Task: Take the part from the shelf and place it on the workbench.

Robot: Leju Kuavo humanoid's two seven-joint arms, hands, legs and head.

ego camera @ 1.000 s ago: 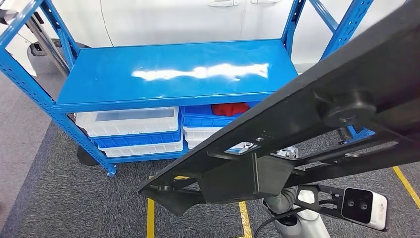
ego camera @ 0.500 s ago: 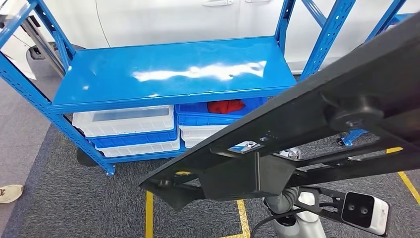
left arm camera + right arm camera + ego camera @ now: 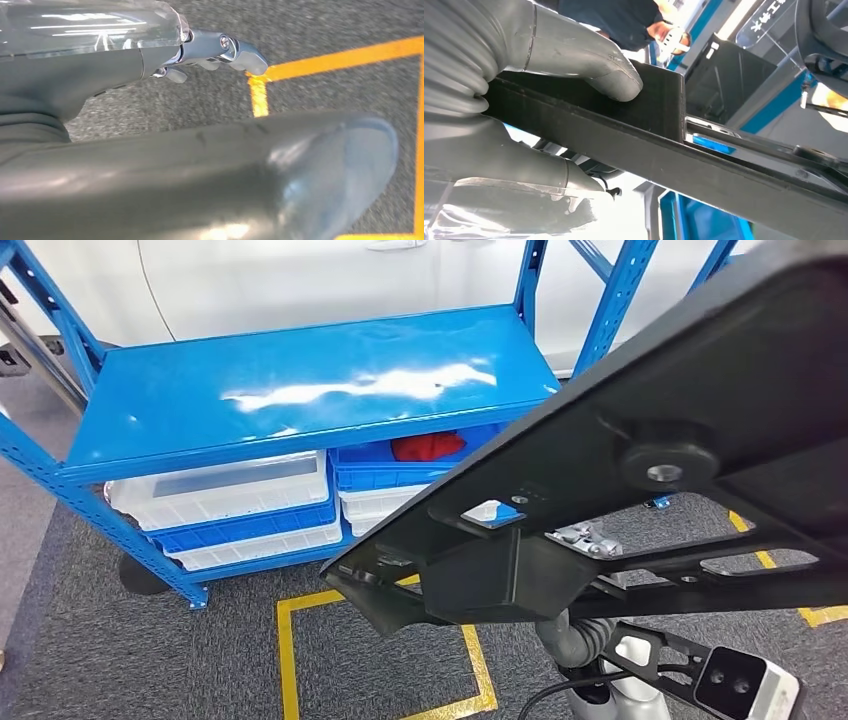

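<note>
One black part (image 3: 640,480) — a long flat frame with slots, holes and a round boss — is seen held up across the head view, running from about 8 o'clock to 2 o'clock, in front of and off the shelf (image 3: 300,400). It is gripped by the right hand (image 3: 524,100): in the right wrist view the thick grey thumb (image 3: 589,65) is pressed on one face of the part's edge and a finger (image 3: 514,165) on the opposite face, so the bar is pinched between them.

The left hand (image 3: 210,50) is seen over grey carpet (image 3: 325,30) in its wrist view; its fingers are partly hidden and blurred, and whether they are spread or curled cannot be told. Nothing is seen in it.

One blue shelf deck is bare and glossy. Beneath it, at least five stacked bins (image 3: 240,505) can be counted — white and blue — and one red object (image 3: 428,447) lies in a blue bin at 12 o'clock from the part's lower end. Yellow floor tape (image 3: 290,660) forms one rectangle on the carpet. White characters on a panel in the right wrist view are too blurred to be read.
</note>
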